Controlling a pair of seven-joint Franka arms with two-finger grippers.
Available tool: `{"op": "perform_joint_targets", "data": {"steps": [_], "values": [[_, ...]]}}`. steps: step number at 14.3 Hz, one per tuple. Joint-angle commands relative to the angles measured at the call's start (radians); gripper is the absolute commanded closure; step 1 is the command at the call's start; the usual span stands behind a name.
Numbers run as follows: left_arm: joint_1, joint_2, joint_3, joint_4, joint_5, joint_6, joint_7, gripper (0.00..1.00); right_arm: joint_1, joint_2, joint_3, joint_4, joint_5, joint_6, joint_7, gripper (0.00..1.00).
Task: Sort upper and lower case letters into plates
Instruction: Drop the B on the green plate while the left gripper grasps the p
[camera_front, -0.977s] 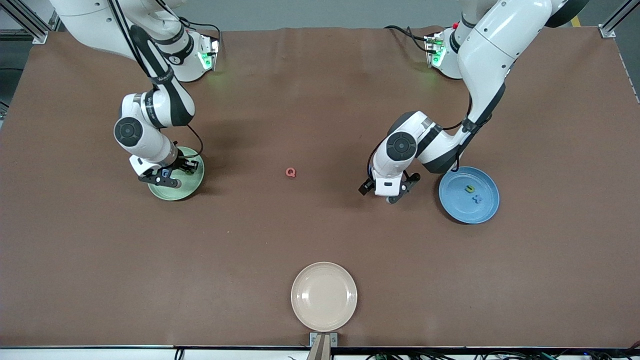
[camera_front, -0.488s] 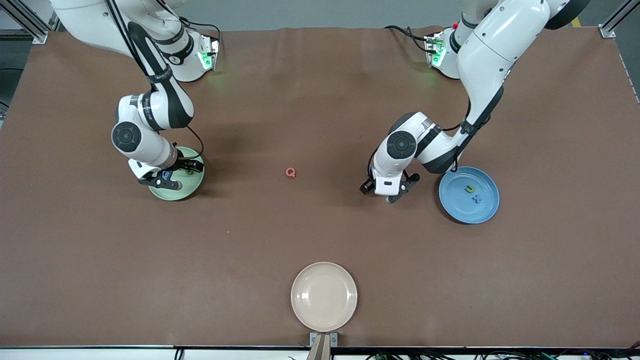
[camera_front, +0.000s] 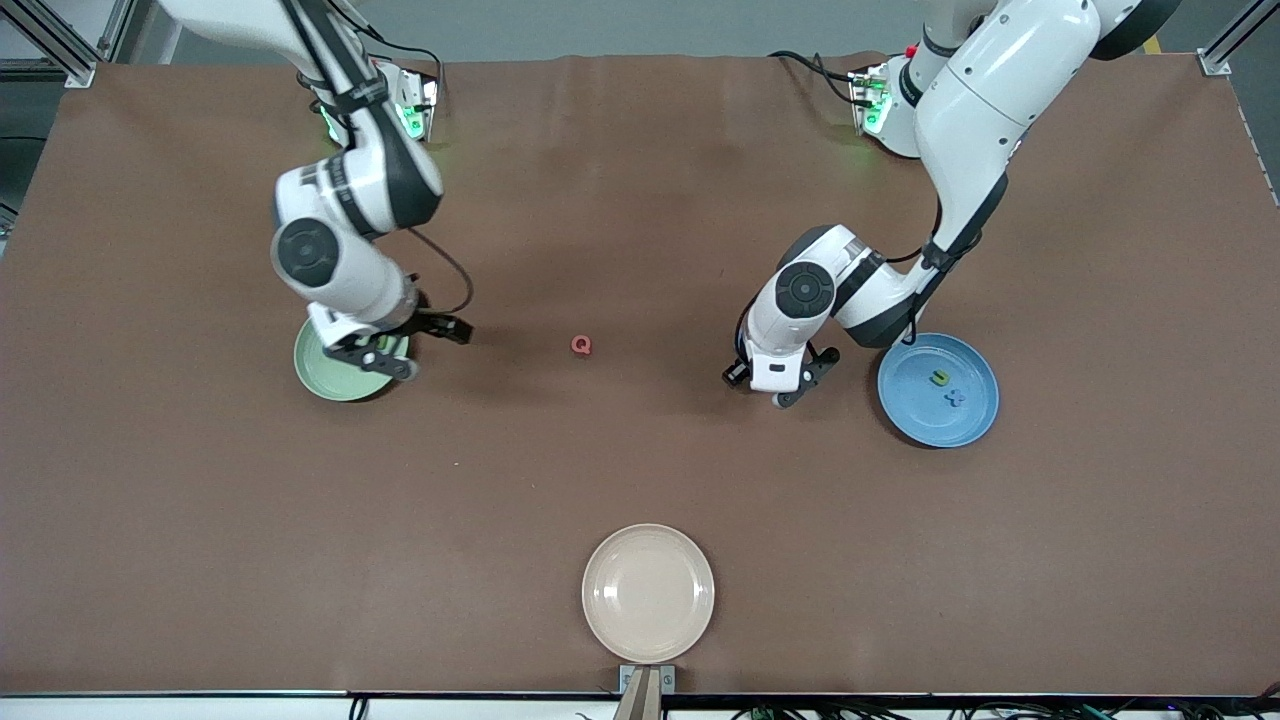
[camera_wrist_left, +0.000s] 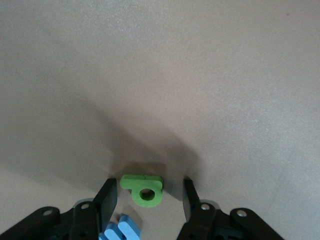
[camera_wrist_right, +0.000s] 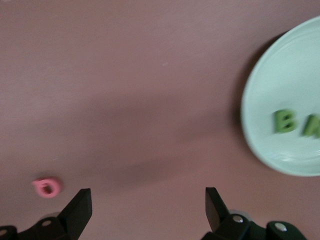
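Left wrist view: green letter (camera_wrist_left: 142, 189) lies on the table between the left gripper's (camera_wrist_left: 145, 199) part-spread fingers, untouched; right gripper (camera_front: 385, 352) spread wide, empty

Table (camera_front: 640, 470) is covered by a brown matt sheet with a fine grain, seen close in the left wrist view; probably paper or felt, cannot be settled. Pale green plate (camera_front: 325, 375), blue plate (camera_front: 935, 420) and cream-beige plate (camera_front: 648, 592) are seen as smooth moulded plastic with a soft sheen. Green letter a (camera_wrist_left: 142, 188) looks like matt foam with clean-cut edges; the blue letter (camera_wrist_left: 124, 231) beside it is of like finish. Red Q (camera_front: 581, 345) and green B (camera_wrist_right: 284, 121) are read as the same matt stuff. Arm shells are glossy white plastic; gripper fingers (camera_wrist_left: 106, 200) are matt black plastic.
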Motion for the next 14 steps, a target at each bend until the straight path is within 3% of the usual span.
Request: {"op": "perform_joint_targets", "data": {"steps": [1,6,10,14], "values": [[0.013,0.004,0.001,-0.007,0.046,0.011,-0.023,0.46,0.120,0.078,-0.008,0.015,0.013,0.126,0.185,0.00],[0.013,0.004,0.001,-0.009,0.046,0.011,-0.023,0.61,0.255,0.217,-0.013,0.017,0.009,0.339,0.365,0.01],[0.013,0.001,0.000,-0.006,0.046,0.011,-0.023,0.76,0.293,0.253,-0.015,0.033,0.005,0.360,0.380,0.05],[0.021,-0.057,-0.003,-0.001,0.043,-0.014,-0.022,0.78,0.330,0.310,-0.019,0.092,-0.015,0.360,0.377,0.05]]}}
